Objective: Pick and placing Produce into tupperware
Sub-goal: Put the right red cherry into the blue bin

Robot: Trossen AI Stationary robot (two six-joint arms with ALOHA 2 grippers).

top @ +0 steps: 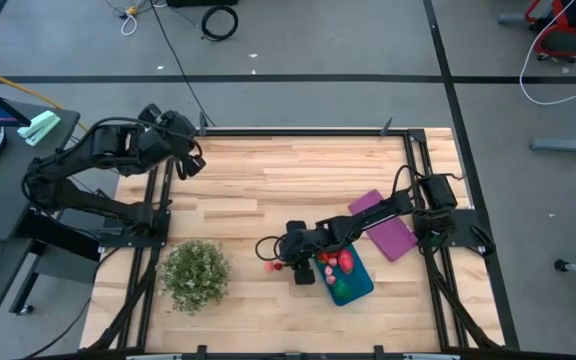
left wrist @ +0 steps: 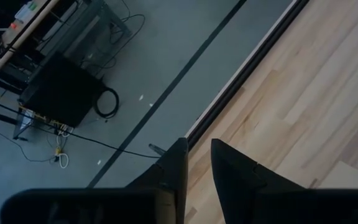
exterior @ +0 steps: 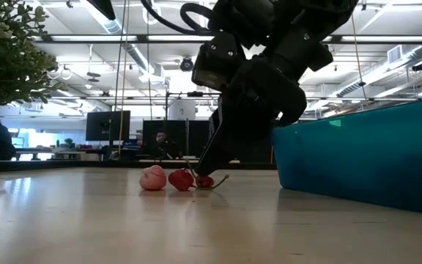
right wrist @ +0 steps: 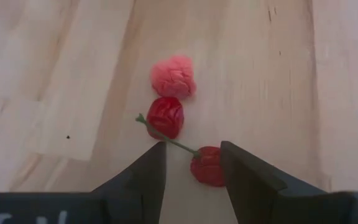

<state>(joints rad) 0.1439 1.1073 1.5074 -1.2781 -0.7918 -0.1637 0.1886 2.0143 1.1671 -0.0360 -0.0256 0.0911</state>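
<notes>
Jaws open around red produce (right wrist: pixel 207 165), tabletop

Tupperware (exterior: pixel 372 165) cut off at low view's right edge; produce inside (top: pixel 340 268) partly hidden by right arm.

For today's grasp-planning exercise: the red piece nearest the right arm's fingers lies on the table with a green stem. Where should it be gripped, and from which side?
Grip the round body of the red piece, not its thin green stem, which would likely slip. Come straight down from above: the right gripper stands open around it, and the second red piece and pink piece lie just beyond.
</notes>
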